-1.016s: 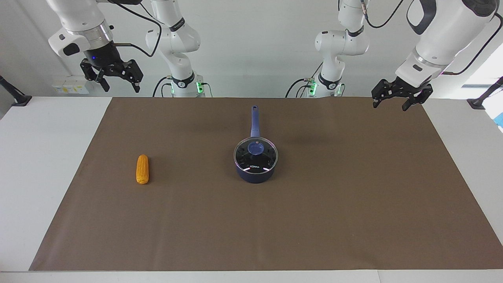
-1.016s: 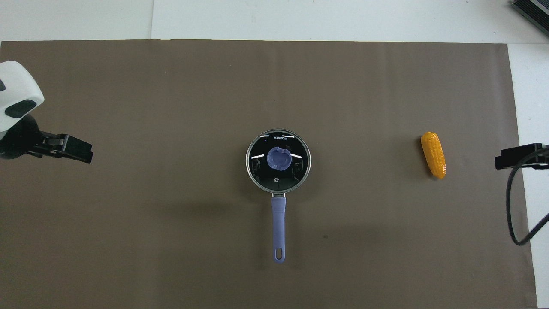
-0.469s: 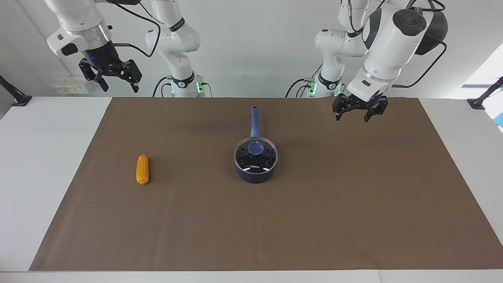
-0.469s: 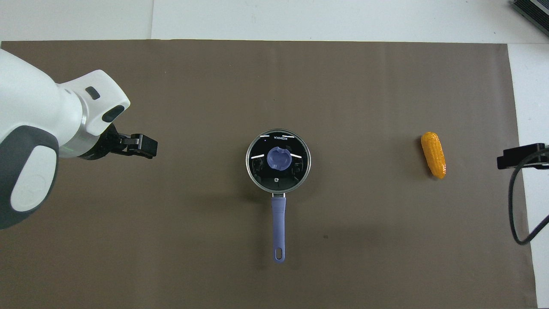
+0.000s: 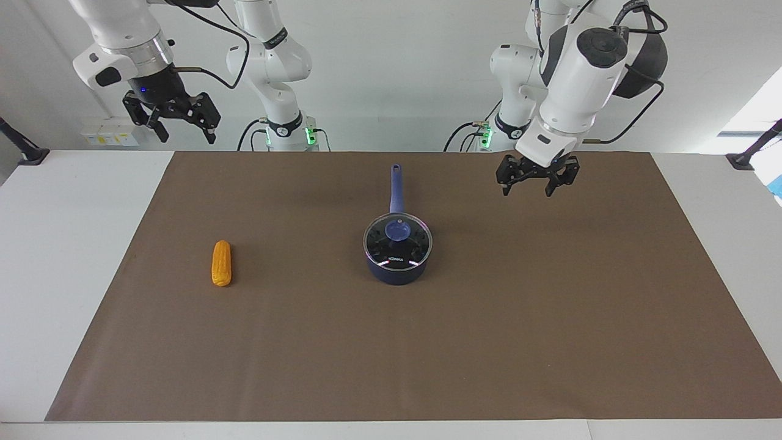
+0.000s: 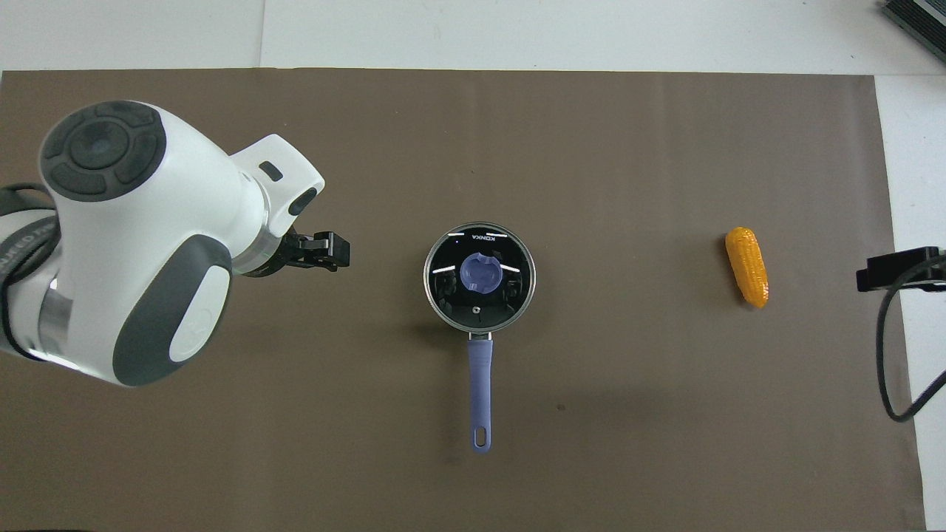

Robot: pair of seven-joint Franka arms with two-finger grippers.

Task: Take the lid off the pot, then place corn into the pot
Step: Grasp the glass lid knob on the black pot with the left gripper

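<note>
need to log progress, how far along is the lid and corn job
Nothing is done yet: the lid sits on the pot, the corn lies on the mat. In hand: the left hand, open, hangs over the mat beside the pot; the right hand waits, open. Left: lift lid, load corn.

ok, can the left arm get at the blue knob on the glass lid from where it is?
Probably yes. The left end effector hangs open over bare brown mat toward its own end of the table, and nothing stands between it and the blue knob of the round glass lid, which sits on the navy saucepan.
</note>
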